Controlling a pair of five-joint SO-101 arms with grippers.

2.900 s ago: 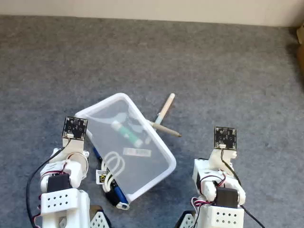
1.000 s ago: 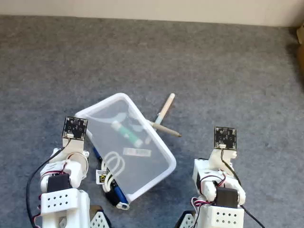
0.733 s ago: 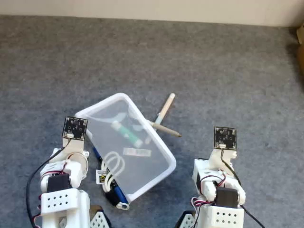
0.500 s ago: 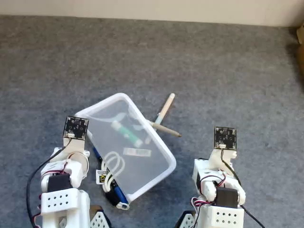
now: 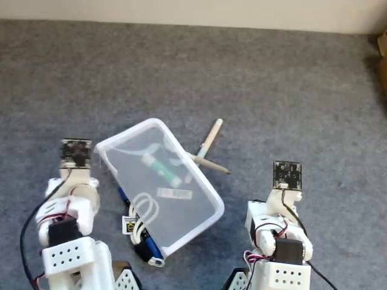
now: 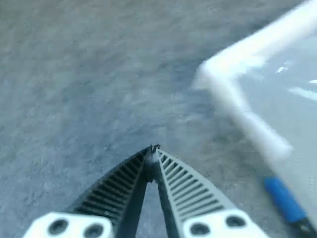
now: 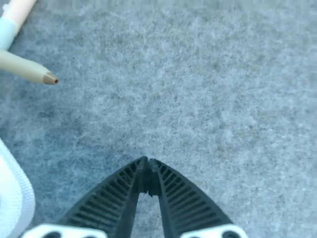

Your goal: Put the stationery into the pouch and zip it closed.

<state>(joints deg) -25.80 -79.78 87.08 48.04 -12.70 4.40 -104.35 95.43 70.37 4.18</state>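
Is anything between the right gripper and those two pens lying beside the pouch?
Nothing visible. Bare grey carpet lies between the shut right gripper and the tan pen, the nearer one. The white pen crosses it. The pouch sits beside both pens, not in the path.

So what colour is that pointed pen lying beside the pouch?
The pointed pen is pale beige with a small brown tip; the right wrist view shows it best.
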